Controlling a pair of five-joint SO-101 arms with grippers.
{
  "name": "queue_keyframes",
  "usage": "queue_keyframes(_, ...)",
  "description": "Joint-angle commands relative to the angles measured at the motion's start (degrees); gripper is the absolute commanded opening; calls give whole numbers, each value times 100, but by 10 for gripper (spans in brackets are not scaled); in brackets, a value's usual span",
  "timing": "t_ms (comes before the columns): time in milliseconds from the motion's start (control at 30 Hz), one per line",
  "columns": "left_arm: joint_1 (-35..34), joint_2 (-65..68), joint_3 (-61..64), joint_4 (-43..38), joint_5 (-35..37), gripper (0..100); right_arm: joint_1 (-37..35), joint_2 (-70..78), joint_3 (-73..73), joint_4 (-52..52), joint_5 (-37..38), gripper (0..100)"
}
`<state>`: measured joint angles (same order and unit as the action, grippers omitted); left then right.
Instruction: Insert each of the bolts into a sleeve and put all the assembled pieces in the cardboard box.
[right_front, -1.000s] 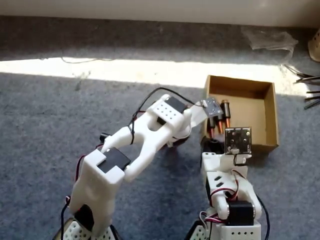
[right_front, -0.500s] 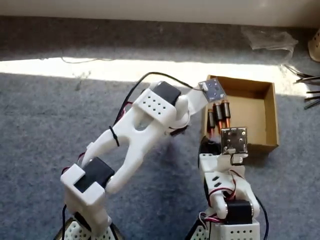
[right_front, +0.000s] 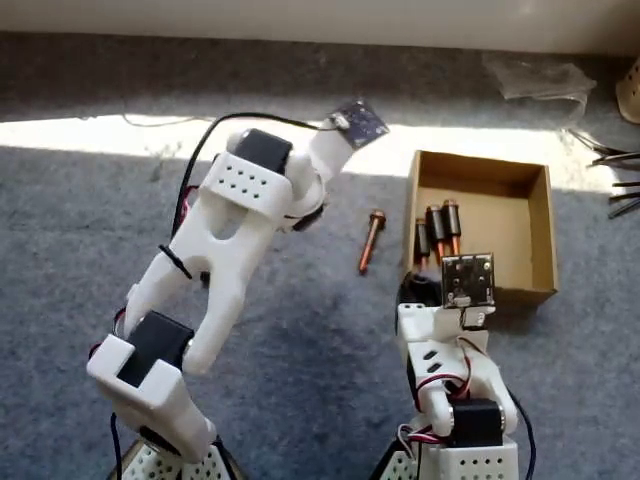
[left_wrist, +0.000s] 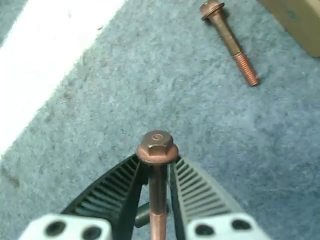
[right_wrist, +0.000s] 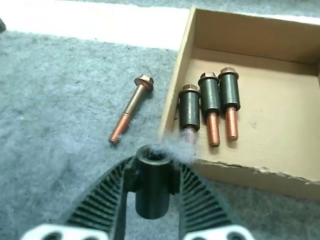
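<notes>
Starting at the lower middle of the high frame, the right arm (right_front: 450, 380) stands upright just in front of the cardboard box (right_front: 541, 225). The right gripper (right_wrist: 154, 167) has its ribbed jaws closed partway on a black sleeve (right_wrist: 151, 192), gripped by its sides with the open bore facing outward.

The left arm (right_front: 215, 260) rises from the lower left corner to the upper middle of that frame. The left gripper (left_wrist: 156, 161) is narrowed almost fully around the shank of a copper hex-flange bolt (left_wrist: 158, 190). The bolt's head stands just clear of the fingertips, above grey carpet (left_wrist: 100, 100).

A second copper bolt (right_front: 371, 240) lies loose on the carpet at frame centre, just left of the box and apart from it, head toward the far side.

Inside the box, three assembled pieces (right_wrist: 210, 107) lie side by side along its left wall, each a copper bolt in a black sleeve. Whether they touch one another is hard to tell.
</notes>
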<state>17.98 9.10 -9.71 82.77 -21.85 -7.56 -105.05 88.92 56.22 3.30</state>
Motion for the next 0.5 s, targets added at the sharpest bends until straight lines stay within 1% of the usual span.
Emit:
queue_keyframes(0,-303,-382,-558,-299,-26,20,-136,-31,-48,-163,0,4)
queue_keyframes(133,-549,-382,-831,-527,-9,20,-585,-31,84,-180,9,4)
queue_keyframes(167,-602,-382,-884,-527,79,20,-673,-31,136,-259,9,4)
queue_keyframes(300,-848,-391,-1077,-492,1020,18,-796,-31,620,-1033,9,4)
queue_keyframes(400,-901,-391,-1147,-475,1143,18,-796,-22,963,-1587,9,4)
queue_keyframes(467,-901,-532,-1103,-475,1152,17,-796,-22,1103,-1675,9,4)
